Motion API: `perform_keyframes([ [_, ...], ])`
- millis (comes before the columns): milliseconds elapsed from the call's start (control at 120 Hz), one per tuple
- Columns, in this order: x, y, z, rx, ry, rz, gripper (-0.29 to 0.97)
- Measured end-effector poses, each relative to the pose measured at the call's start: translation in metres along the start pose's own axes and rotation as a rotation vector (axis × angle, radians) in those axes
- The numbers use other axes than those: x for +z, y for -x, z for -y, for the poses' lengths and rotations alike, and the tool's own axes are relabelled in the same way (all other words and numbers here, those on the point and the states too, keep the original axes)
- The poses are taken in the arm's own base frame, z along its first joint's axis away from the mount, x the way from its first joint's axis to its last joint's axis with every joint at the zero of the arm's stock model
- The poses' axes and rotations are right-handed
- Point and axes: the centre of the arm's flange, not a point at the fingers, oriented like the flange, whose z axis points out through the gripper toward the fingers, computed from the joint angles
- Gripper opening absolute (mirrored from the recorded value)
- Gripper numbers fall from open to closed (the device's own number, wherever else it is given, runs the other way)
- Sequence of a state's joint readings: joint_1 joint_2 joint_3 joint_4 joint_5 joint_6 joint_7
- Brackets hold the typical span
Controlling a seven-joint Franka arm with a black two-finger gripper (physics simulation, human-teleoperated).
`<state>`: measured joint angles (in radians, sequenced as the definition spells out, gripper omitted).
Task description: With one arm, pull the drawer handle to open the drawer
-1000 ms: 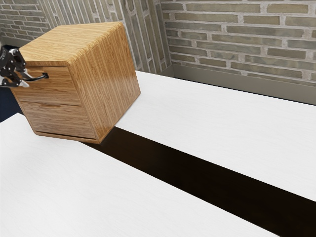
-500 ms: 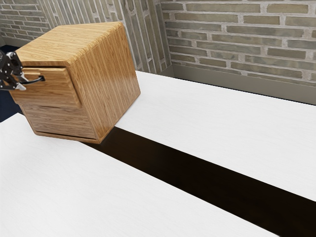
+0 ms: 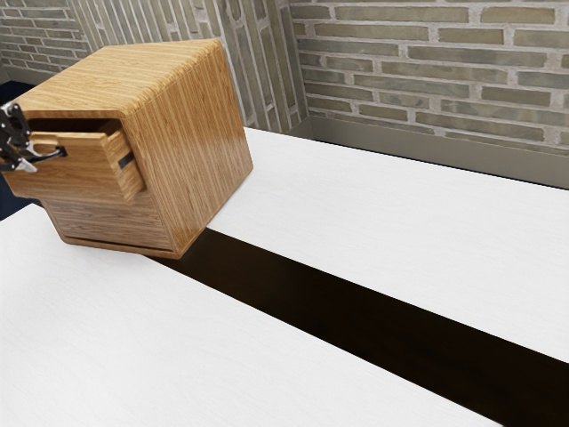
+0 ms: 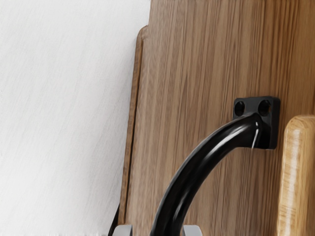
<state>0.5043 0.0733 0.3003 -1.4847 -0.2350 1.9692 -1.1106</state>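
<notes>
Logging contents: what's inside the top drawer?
The top drawer is partly out, showing a shadowed gap behind its front. That front hides its floor, so any contents cannot be seen.

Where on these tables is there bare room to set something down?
The far table, between wall and gap, is bare beside the cabinet. The near table is bare this side of the gap. Crowded: the cabinet's front, where the open drawer juts out and the gripper holds its handle.

Drawer front (image 3: 76, 173) is right ahead of my gripper (image 3: 29, 156), handle (image 4: 197, 164) in my grip, so forward is blocked. Cabinet (image 3: 187, 124) sits behind the drawer. Open room below me over the white table (image 3: 400, 205).
</notes>
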Motion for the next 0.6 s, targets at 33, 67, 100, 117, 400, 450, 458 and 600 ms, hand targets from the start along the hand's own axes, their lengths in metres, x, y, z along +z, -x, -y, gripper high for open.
perform_keyframes([
  [33, 0.0, -0.001, 0.002, 0.002, -0.005, 0.002, 0.04],
  [67, 0.0, -0.002, 0.004, 0.003, -0.01, 0.004, 0.04],
  [100, 0.0, -0.002, 0.006, 0.005, -0.013, 0.005, 0.04],
  [117, 0.0, -0.003, 0.007, 0.006, -0.016, 0.007, 0.04],
  [400, -0.022, -0.012, 0.034, 0.016, -0.017, 0.026, 0.04],
  [450, -0.027, -0.013, 0.037, 0.02, -0.02, 0.031, 0.04],
  [458, -0.028, -0.013, 0.038, 0.02, -0.021, 0.032, 0.04],
  [600, -0.031, -0.02, 0.048, 0.021, -0.059, 0.052, 0.04],
])
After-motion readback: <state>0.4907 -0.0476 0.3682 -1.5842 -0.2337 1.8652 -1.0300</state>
